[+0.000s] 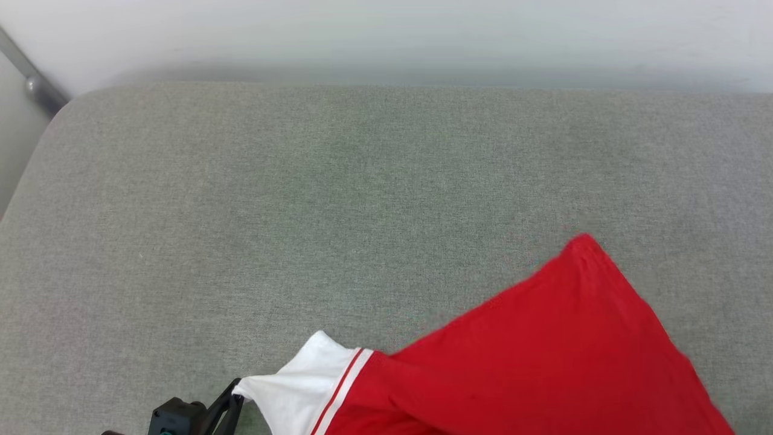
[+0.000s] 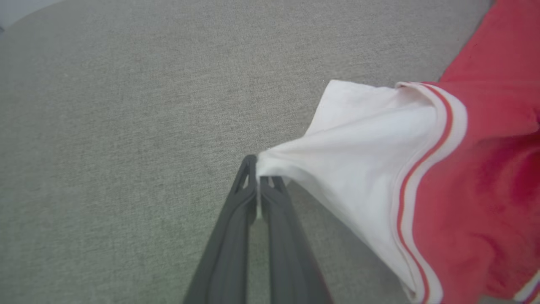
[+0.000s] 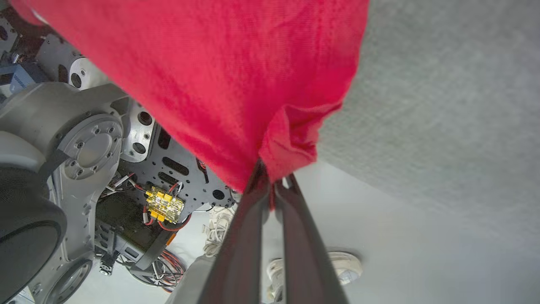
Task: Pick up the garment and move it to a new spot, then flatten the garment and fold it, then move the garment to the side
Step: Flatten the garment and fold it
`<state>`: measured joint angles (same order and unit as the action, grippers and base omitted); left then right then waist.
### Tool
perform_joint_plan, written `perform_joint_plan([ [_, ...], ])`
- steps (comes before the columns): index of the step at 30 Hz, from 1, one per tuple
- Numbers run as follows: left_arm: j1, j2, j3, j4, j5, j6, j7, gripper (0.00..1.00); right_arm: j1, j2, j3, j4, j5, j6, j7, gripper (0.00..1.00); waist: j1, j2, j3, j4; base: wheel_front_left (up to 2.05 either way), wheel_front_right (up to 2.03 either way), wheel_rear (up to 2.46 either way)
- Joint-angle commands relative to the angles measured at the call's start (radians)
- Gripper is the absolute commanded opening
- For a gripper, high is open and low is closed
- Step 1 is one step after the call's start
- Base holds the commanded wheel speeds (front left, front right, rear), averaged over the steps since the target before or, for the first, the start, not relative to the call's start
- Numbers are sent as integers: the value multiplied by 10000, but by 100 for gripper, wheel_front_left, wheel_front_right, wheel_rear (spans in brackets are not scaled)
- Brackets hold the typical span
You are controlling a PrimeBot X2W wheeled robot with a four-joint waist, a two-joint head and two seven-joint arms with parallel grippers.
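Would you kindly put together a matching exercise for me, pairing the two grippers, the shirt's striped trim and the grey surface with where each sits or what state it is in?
Column one:
1. left gripper
2. right gripper
3. striped trim
4. grey surface

Column two:
A. runs between the sleeve and the red body of the garment
B. shut on red fabric
C. stretches bare beyond the garment
D. shut on the tip of the white sleeve

Pairs: 1-D, 2-B, 3-A, 4-C.
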<state>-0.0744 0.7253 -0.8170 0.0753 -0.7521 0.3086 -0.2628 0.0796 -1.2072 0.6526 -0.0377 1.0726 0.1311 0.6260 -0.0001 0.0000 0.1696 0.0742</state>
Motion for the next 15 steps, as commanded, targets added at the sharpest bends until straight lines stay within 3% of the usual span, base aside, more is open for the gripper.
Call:
perform_joint_plan([
  [1,81,68,30,-2,2,6,-18,0,319,233,-112,117,-8,-7,-189,0,1,0,2,-8,0,0,0],
  [6,122,74,46,-12,-34,32,-19,0,1312,922,-691,526,-209,-7,-822,0,1,0,12,-102,0,0,0],
  [7,125,71,40,-8,-40,27,-19,0,1363,1019,-906,531,-257,-7,-909,31,1,0,4,-110,0,0,0],
  [8,124,67,28,3,-42,17,-19,0,1380,1078,-1145,492,-293,-7,-998,100,1,0,-11,-115,0,0,0],
  [15,-30,-25,-13,40,8,-18,-19,0,580,880,-3285,-286,-660,-6,-1117,100,1,0,-27,-22,0,0,0],
])
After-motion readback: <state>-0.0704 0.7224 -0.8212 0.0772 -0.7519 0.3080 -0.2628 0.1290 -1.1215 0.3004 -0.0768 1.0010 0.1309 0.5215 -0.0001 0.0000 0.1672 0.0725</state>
